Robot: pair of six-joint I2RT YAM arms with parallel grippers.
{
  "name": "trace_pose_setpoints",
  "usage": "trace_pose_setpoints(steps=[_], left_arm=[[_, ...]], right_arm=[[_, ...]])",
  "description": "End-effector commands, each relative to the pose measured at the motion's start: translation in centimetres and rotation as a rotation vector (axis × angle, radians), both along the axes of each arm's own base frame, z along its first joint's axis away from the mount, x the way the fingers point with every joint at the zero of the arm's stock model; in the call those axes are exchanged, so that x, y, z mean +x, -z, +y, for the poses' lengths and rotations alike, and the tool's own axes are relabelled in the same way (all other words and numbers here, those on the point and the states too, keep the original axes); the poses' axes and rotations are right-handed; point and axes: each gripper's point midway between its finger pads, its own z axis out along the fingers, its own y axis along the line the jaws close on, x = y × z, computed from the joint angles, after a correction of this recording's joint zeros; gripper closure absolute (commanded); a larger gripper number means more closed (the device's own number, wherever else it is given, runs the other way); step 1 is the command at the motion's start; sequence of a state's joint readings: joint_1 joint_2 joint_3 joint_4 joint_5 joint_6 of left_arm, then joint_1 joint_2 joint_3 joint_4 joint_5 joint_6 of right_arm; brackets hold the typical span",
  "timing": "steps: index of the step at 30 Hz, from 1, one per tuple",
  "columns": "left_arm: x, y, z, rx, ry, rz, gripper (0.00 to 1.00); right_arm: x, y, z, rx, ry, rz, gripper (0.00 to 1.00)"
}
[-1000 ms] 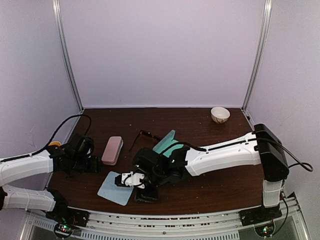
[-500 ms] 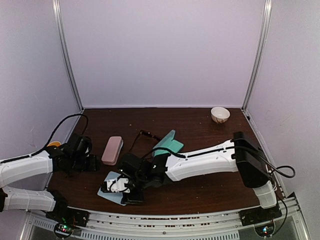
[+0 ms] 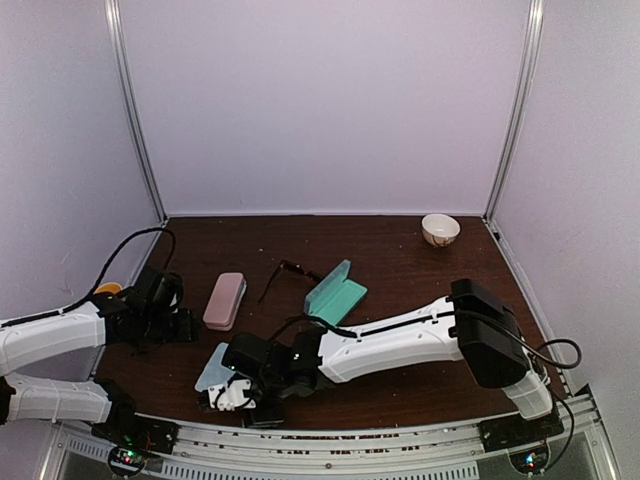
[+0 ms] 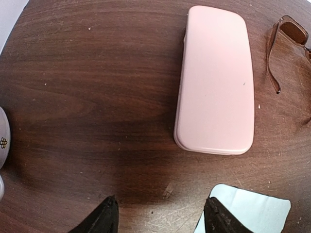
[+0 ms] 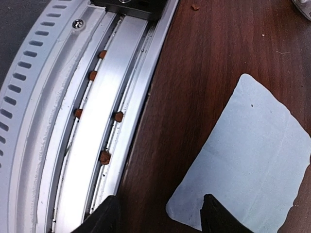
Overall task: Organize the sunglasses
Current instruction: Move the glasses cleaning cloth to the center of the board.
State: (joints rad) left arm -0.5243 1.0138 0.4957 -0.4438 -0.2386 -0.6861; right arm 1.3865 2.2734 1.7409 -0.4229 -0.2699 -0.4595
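Now | left fingers [image 4: 106,219] apart, empty, near pink case [image 4: 216,77] | right fingers [image 5: 108,216] apart, seemingly empty, beside blue cloth [image 5: 248,160]

You have a dark wooden desk [image 3: 410,265] carrying a pink case [image 3: 224,300], brown-framed sunglasses [image 3: 290,272] just beside an open teal case [image 3: 336,292], a light-blue cloth [image 3: 212,365] at the near edge, and a small bowl [image 3: 440,229] in the far right corner.

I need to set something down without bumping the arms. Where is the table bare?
Bare: the back strip from behind the pink case to the bowl, and right of the teal case. Crowded: front left, around the cloth, left gripper and right gripper.
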Motion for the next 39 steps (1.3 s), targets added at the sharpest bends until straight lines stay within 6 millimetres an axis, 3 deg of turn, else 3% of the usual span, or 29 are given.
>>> trace_pose_setpoints(steps=[1,20,26,32,39], left_arm=[[0.4,-0.2,-0.1,-0.015,0.005,-0.030,0.37],[0.2,-0.3,0.2,-0.023,-0.007,-0.041,0.39],[0.1,-0.1,0.3,-0.025,-0.008,-0.038,0.40],[0.2,-0.4,-0.1,-0.039,0.013,-0.053,0.41],[0.3,-0.8,-1.1,-0.077,0.066,-0.070,0.42]], right_arm=[[1.0,-0.1,0.4,-0.001,0.027,-0.010,0.43],[3.8,2.3,0.5,-0.024,0.136,0.050,0.70],[4.4,2.4,0.2,-0.030,0.148,0.044,0.86],[5.1,2.6,-1.0,-0.054,0.151,0.016,1.00],[6.1,3.0,-3.8,-0.103,0.159,-0.004,1.00]])
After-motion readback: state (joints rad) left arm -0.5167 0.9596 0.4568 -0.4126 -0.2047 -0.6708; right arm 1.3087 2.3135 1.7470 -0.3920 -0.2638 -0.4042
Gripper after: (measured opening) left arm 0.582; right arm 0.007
